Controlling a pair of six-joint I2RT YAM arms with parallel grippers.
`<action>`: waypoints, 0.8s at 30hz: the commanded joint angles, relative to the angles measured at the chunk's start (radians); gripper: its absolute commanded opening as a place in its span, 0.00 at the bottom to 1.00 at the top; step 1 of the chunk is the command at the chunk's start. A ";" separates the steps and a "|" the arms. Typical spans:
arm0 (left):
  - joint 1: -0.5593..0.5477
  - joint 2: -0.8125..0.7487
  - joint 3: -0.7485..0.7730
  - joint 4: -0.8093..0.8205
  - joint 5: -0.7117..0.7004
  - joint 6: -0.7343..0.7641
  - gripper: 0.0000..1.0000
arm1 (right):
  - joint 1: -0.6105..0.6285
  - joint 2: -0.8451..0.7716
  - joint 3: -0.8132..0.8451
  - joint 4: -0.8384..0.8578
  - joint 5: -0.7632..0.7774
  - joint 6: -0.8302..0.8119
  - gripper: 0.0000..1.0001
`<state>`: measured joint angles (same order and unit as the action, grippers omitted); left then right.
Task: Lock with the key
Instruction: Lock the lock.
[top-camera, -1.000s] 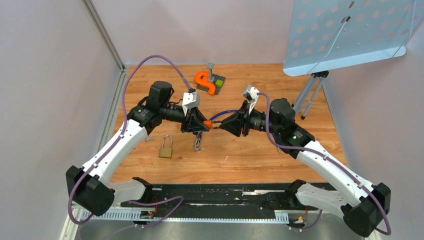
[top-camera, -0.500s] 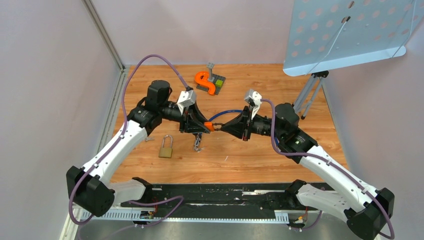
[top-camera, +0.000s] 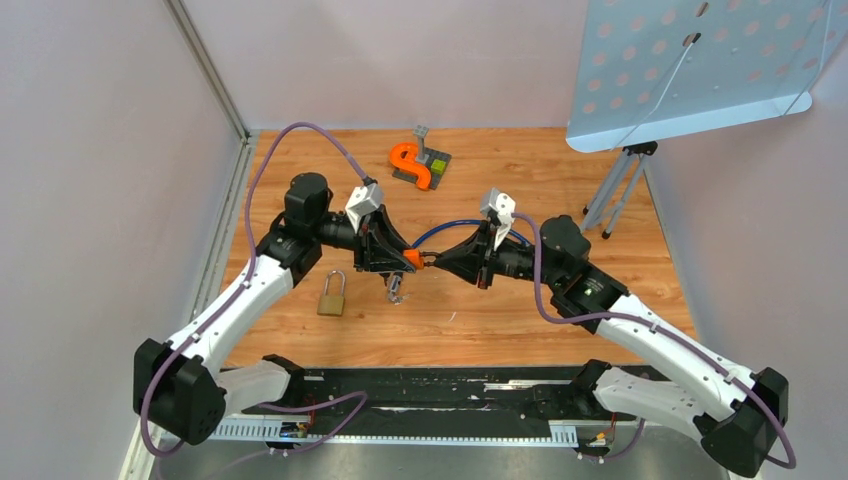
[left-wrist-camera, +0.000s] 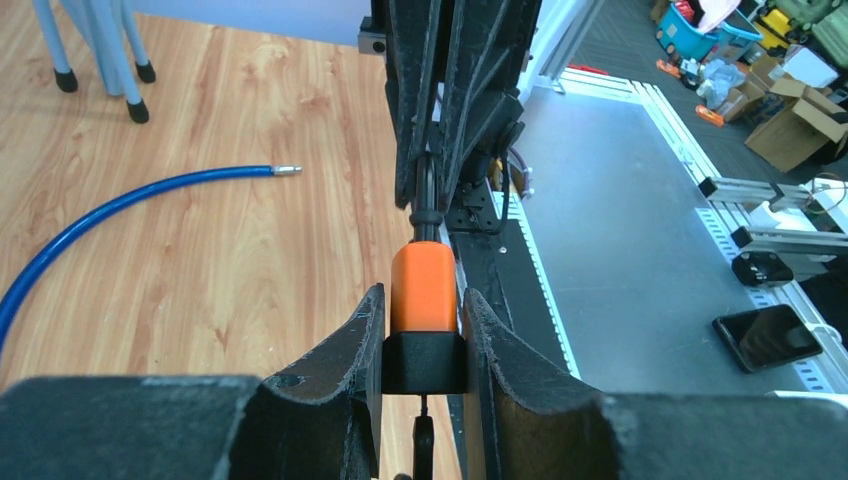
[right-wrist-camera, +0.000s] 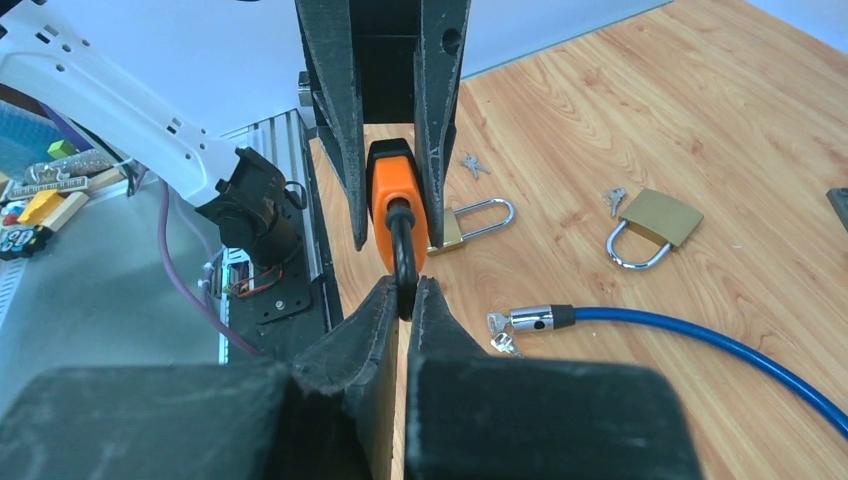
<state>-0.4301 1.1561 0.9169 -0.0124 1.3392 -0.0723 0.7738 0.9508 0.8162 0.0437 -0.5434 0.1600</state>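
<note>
An orange padlock (top-camera: 412, 258) with a black base and a black shackle (right-wrist-camera: 403, 255) hangs in the air between my two grippers over the middle of the table. My left gripper (left-wrist-camera: 424, 300) is shut on the padlock's body (left-wrist-camera: 424, 288). My right gripper (right-wrist-camera: 404, 290) is shut on the shackle's loop, facing the left gripper. In the top view the left gripper (top-camera: 396, 257) and the right gripper (top-camera: 436, 261) meet tip to tip. A small bunch of keys (top-camera: 396, 290) lies on the table below the padlock.
A brass padlock (top-camera: 332, 296) lies left of the grippers, and the right wrist view shows another one (right-wrist-camera: 652, 224) with loose keys (right-wrist-camera: 613, 198). A blue cable lock (right-wrist-camera: 700, 340) lies behind. An orange clamp (top-camera: 410, 163) sits at the back; a tripod (top-camera: 618, 188) stands right.
Both grippers have shifted slightly nearer, carrying the orange padlock along. The right gripper has closed further on the shackle. The left grip has not changed.
</note>
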 joint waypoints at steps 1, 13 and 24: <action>-0.016 -0.041 -0.009 0.233 0.032 -0.135 0.00 | 0.070 0.047 0.013 0.068 0.064 -0.049 0.00; -0.021 -0.060 -0.072 0.443 -0.017 -0.254 0.00 | 0.146 0.177 0.028 0.115 0.071 -0.065 0.00; -0.029 -0.077 -0.085 0.428 -0.026 -0.206 0.00 | 0.185 0.261 0.029 0.147 0.037 -0.050 0.00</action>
<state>-0.3714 1.1271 0.7815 0.2760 1.3247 -0.2840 0.8619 1.1023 0.8383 0.1375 -0.4183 0.1028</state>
